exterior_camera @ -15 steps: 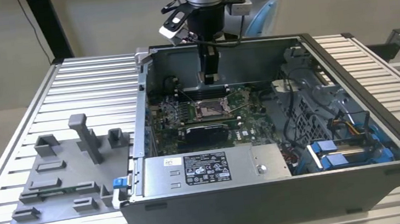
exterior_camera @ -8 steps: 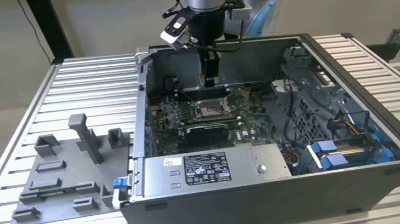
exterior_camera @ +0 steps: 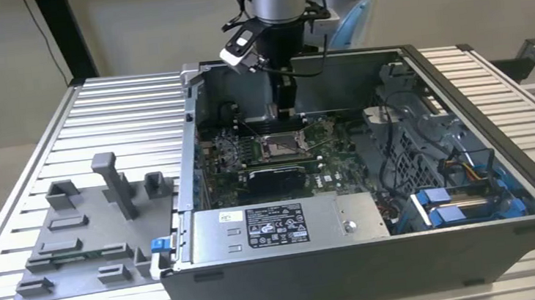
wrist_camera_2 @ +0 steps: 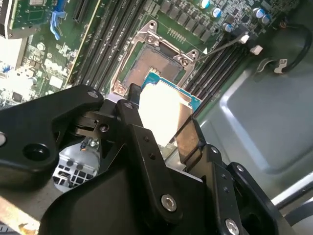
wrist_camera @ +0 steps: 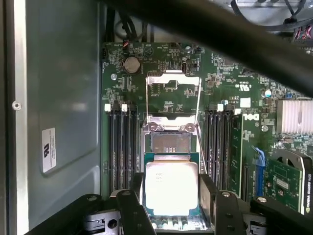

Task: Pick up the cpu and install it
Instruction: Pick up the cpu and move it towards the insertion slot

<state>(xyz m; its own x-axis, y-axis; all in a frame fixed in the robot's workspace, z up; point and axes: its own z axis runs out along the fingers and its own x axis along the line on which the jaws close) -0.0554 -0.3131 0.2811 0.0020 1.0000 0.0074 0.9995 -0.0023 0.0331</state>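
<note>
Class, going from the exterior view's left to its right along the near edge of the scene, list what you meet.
Grey moulded fixture with upright posts → small blue latch → silver box with a white label → blue drive brackets.

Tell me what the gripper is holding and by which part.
The gripper holds the cpu, pinched by two opposite side edges, with its pale metal top left bare.

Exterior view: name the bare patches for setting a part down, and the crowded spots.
Free: the ribbed table beyond the grey fixture, and its strip past the case on the exterior view's right. Crowded: inside the case, where the gripper holds the cpu.
</note>
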